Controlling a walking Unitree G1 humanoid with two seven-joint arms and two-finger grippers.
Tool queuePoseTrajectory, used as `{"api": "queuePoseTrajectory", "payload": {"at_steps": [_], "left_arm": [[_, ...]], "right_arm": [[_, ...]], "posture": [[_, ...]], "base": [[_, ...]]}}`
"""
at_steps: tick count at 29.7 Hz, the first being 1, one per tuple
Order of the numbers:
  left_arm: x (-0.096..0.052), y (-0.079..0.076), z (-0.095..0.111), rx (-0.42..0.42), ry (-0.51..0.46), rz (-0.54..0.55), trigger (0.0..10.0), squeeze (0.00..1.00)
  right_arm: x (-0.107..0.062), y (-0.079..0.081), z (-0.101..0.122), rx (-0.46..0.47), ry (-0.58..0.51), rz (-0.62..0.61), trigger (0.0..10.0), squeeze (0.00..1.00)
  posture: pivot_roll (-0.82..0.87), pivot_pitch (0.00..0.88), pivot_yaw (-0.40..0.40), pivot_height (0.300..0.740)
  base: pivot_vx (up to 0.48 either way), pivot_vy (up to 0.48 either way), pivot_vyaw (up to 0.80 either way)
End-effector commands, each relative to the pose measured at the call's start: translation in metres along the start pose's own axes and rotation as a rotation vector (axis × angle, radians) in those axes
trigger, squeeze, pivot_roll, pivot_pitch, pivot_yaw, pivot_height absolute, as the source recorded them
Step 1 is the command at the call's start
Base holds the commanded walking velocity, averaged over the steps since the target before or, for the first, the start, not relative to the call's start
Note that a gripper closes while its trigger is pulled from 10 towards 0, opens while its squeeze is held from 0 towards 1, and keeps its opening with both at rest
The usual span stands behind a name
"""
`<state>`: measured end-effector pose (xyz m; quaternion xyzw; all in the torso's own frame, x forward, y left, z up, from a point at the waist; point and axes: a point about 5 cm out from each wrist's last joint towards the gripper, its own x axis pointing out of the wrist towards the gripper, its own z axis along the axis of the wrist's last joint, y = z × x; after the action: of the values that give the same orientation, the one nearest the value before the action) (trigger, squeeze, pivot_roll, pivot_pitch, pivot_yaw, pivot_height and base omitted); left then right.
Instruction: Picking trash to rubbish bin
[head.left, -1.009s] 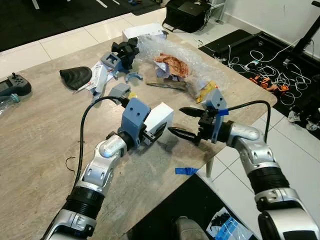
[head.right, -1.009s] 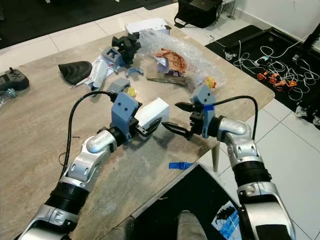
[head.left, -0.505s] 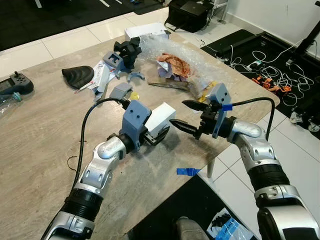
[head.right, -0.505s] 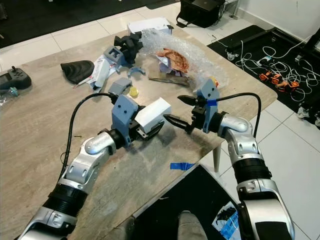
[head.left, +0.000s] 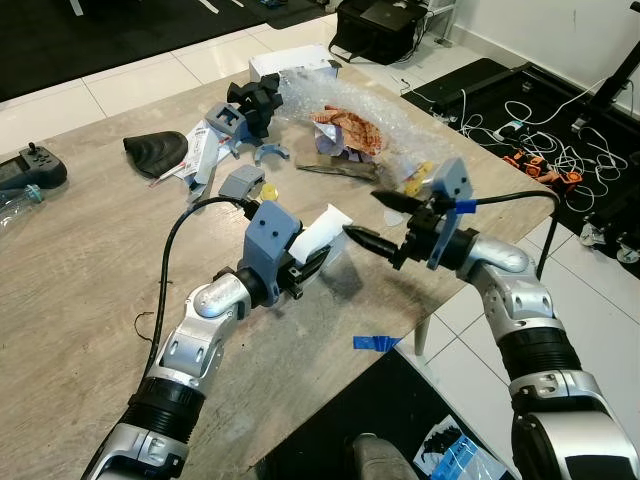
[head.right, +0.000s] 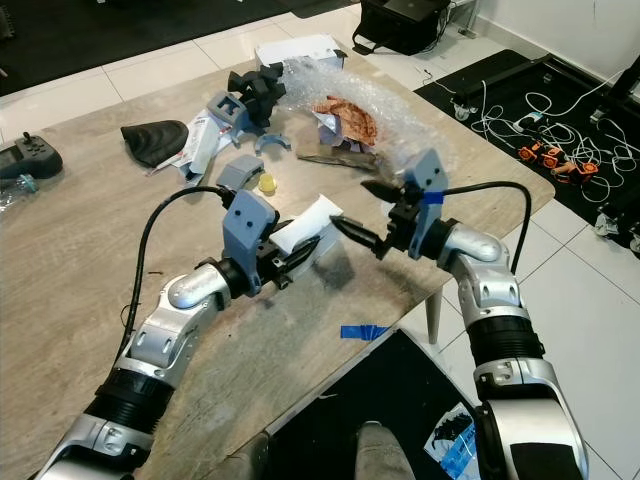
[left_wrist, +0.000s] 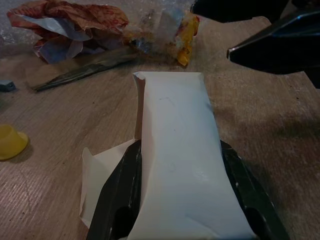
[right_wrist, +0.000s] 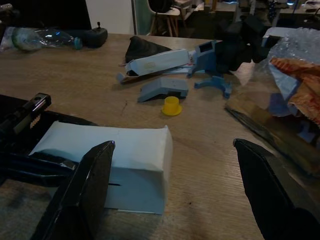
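Left eye view: you are looking down on a wooden table (head.left: 70, 260) strewn with litter. At nine o'clock, by the table's left edge, lie a dark game controller (head.left: 30, 168) and part of a clear plastic bottle (head.left: 12, 205).

Toward eleven o'clock sit a black fabric piece (head.left: 155, 152), some grey-blue plastic parts (head.left: 240, 181), a small yellow cap (head.left: 269, 191) and a black plastic clump (head.left: 255, 98).

At the centre, your left gripper (head.left: 312, 267) has its jaws closed on a white paper box (head.left: 322, 232), one black finger along each long side, as the left wrist view confirms. The box is held just above the table, and it now tilts upward more steeply than it did a second ago.

At twelve to one o'clock lies bubble wrap (head.left: 395, 125) holding a crumpled orange wrapper (head.left: 345, 128).

At three o'clock, your right gripper (head.left: 378, 220) has its jaws spread wide. It has risen a little over the last second, and its lower fingertip is now just beside the box's far end. Your left gripper alone holds the box, which is to go to the bin.

Near five o'clock a strip of blue tape (head.left: 375, 343) lies at the table's edge. On the floor at two o'clock is a tangle of cables (head.left: 520, 135).
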<state>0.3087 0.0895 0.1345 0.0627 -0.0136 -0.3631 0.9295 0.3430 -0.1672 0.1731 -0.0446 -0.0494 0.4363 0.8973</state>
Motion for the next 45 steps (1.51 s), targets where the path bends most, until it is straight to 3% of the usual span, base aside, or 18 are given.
{"api": "queuePoseTrajectory", "payload": {"at_steps": [1, 2, 4, 5, 6, 8, 13, 17, 26, 45], "left_arm": [[-0.004, 0.006, 0.002, 0.014, -0.004, 0.032, 8.9, 0.0], [-0.006, 0.015, 0.007, 0.015, -0.039, 0.108, 10.0, 0.0], [-0.01, 0.031, 0.015, 0.009, -0.1, 0.241, 10.0, 0.0], [-0.01, 0.031, 0.015, 0.009, -0.1, 0.241, 10.0, 0.0], [-0.015, 0.041, 0.02, -0.001, -0.137, 0.319, 10.0, 0.0], [-0.021, 0.049, 0.024, -0.006, -0.162, 0.376, 10.0, 0.0], [-0.035, 0.061, 0.024, -0.039, -0.175, 0.484, 10.0, 0.0], [-0.04, 0.063, 0.024, -0.027, -0.185, 0.545, 10.0, 0.0], [-0.037, 0.051, 0.023, 0.002, -0.189, 0.529, 10.0, 0.0], [-0.037, 0.049, 0.022, 0.043, -0.149, 0.549, 10.0, 0.0]], "right_arm": [[-0.003, 0.0, 0.002, 0.003, -0.029, -0.025, 10.0, 0.0], [-0.004, -0.005, 0.007, -0.023, -0.059, -0.097, 10.0, 0.0], [-0.006, -0.016, 0.016, -0.04, -0.109, -0.242, 10.0, 0.0], [-0.006, -0.016, 0.016, -0.04, -0.109, -0.242, 10.0, 0.0], [-0.008, -0.022, 0.02, -0.045, -0.138, -0.343, 10.0, 0.0], [-0.01, -0.022, 0.022, -0.04, -0.163, -0.413, 10.0, 0.0], [-0.007, -0.006, 0.024, -0.056, -0.206, -0.535, 10.0, 0.0], [0.0, 0.009, 0.022, -0.088, -0.21, -0.546, 10.0, 0.0], [0.002, 0.03, 0.003, -0.025, -0.172, -0.594, 10.0, 0.0], [0.011, 0.047, -0.007, -0.002, -0.135, -0.612, 10.0, 0.0]], "posture": [[-0.05, 0.078, 0.012, 0.74], [-0.05, 0.076, 0.012, 0.74], [-0.05, 0.071, 0.011, 0.74], [-0.05, 0.071, 0.011, 0.74], [-0.05, 0.067, 0.01, 0.74], [-0.06, 0.062, 0.01, 0.74], [-0.07, 0.05, 0.013, 0.74], [-0.07, 0.041, 0.012, 0.74], [-0.07, 0.039, 0.01, 0.74], [-0.07, 0.051, 0.01, 0.74]], "base": [[0.0, 0.0, 0.0], [0.0, 0.0, 0.0], [0.0, 0.0, 0.0], [0.0, 0.0, 0.0], [0.0, 0.0, 0.0], [0.0, 0.0, 0.0], [0.0, 0.0, 0.0], [0.0, 0.0, 0.0], [0.0, 0.0, 0.0], [0.0, 0.0, -0.79]]}}
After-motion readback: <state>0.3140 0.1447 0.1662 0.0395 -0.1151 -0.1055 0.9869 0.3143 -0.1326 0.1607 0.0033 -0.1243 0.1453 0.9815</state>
